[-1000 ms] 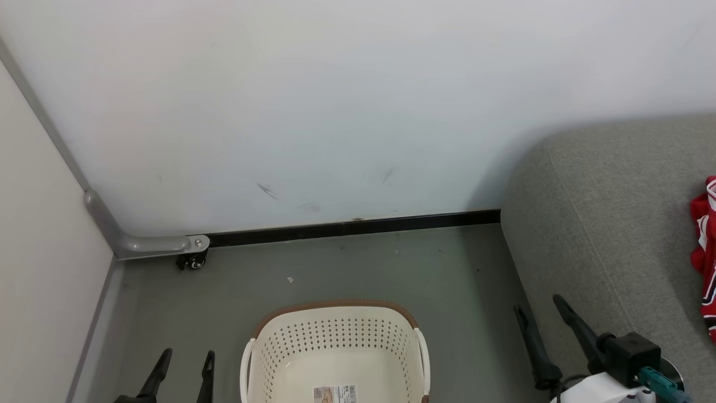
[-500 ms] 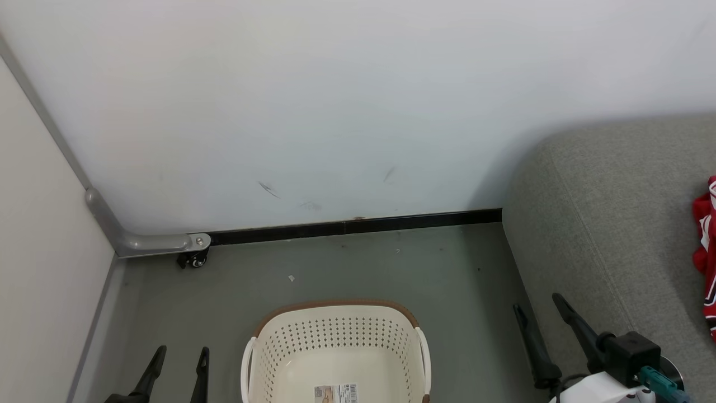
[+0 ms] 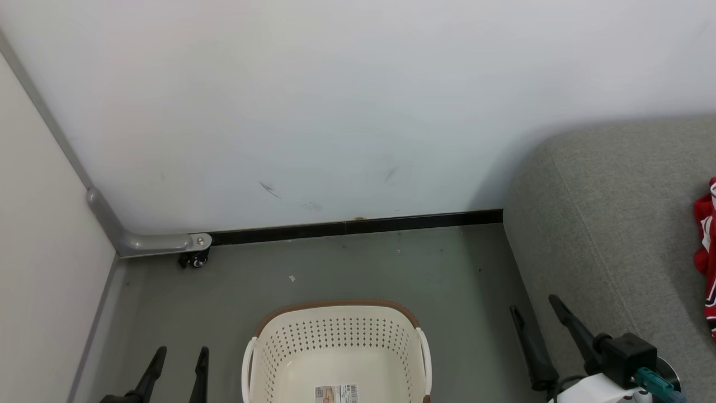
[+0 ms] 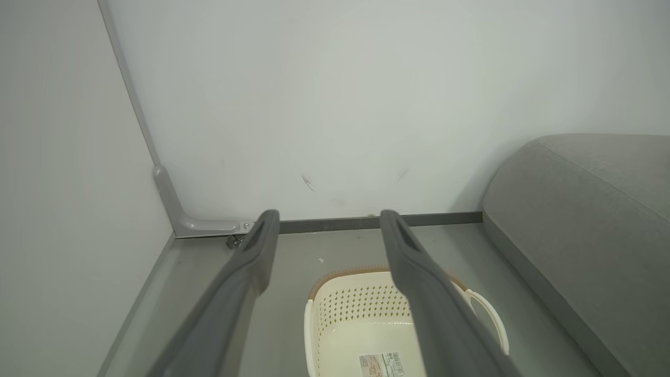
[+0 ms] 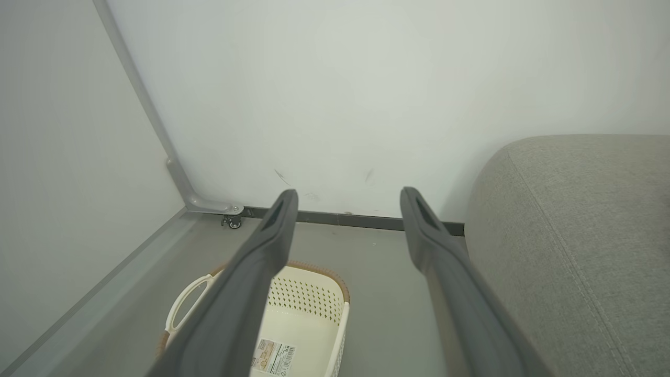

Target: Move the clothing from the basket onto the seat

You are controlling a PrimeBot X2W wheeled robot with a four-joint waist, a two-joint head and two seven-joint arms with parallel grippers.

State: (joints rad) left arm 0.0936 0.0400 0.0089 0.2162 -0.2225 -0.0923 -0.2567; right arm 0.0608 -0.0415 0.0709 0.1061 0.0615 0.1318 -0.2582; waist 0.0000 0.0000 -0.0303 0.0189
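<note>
Nearest, at the lower left of the head view, the left gripper (image 3: 183, 358) hangs over the grey floor (image 3: 363, 263) with its two dark fingers spread and nothing between them; its own wrist view shows the same open gap (image 4: 330, 217). At the lower right the right gripper (image 3: 534, 307) is likewise spread wide and holds nothing, its fingers parted in the right wrist view (image 5: 349, 195), hovering just beside the front edge of the seat (image 3: 604, 224). Between the two grippers the cream laundry basket (image 3: 335, 336) stands upright on the floor, its bare bottom showing with a paper label (image 3: 335, 393) on it. The basket has a brown rim and white side handles. To the right, the grey upholstered seat rises from the floor, well apart from the basket. The red clothing (image 3: 706, 246) with white trim lies on the seat at the right edge of the head view, cut off by the frame. Farther back, a small black caster (image 3: 194, 260) sits under a grey metal bracket (image 3: 145, 243) in the left corner. A black skirting strip (image 3: 358, 226) runs along the foot of the white wall (image 3: 358, 112).
</note>
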